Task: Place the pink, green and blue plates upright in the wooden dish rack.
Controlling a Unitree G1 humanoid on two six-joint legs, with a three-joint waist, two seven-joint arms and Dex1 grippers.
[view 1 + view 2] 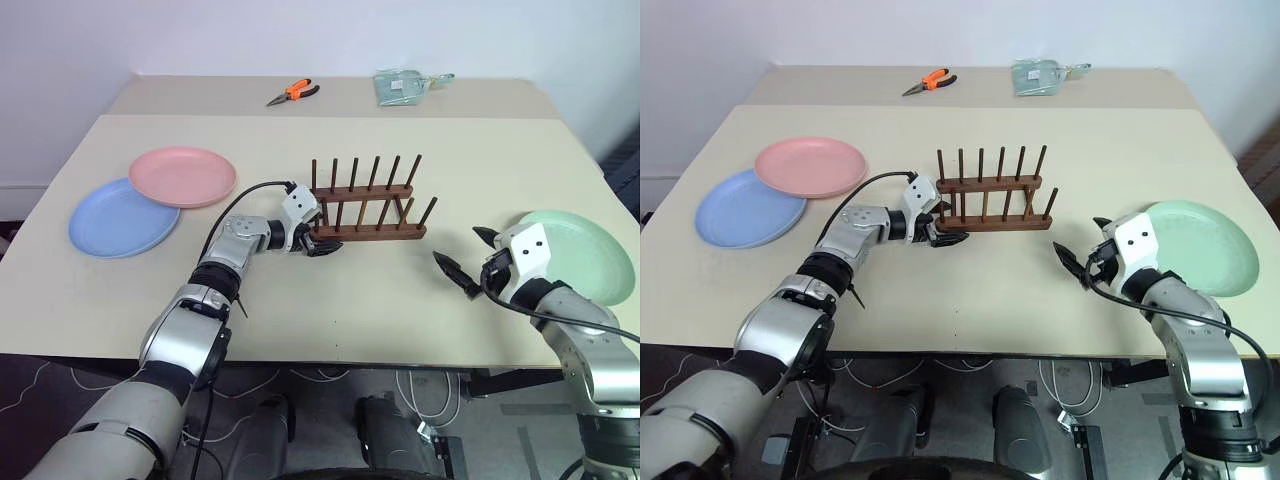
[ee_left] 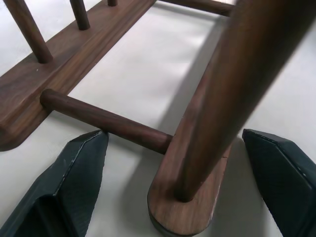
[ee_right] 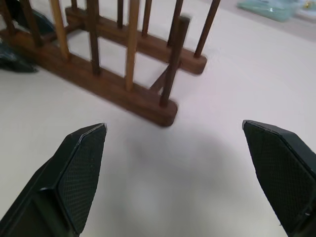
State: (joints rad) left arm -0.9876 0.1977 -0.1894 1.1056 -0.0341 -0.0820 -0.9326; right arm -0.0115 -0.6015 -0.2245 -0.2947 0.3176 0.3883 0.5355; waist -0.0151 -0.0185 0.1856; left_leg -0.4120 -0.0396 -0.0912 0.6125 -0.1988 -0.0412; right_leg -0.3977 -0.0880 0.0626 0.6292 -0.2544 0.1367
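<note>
Wooden dish rack [image 1: 365, 205] stands mid-table [image 1: 330, 300], pegs upright, no plates in it. Left end effector [image 1: 322, 243] at rack's left end, fingers spread either side of near rail's end and its corner peg, not clamped. Right end effector [image 1: 464, 256] released, fingers wide apart, near rack's right end, apart from it. Pink plate [image 1: 183, 176] overlaps blue plate [image 1: 124, 217] at table's left. Green plate [image 1: 580, 252] flat at right, just behind right end effector.

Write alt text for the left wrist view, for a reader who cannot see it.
The end of one base rail of the wooden dish rack, with an upright peg, sits between the left gripper's open black jaws on a pale table. A crossbar joins it to the second rail.
</note>
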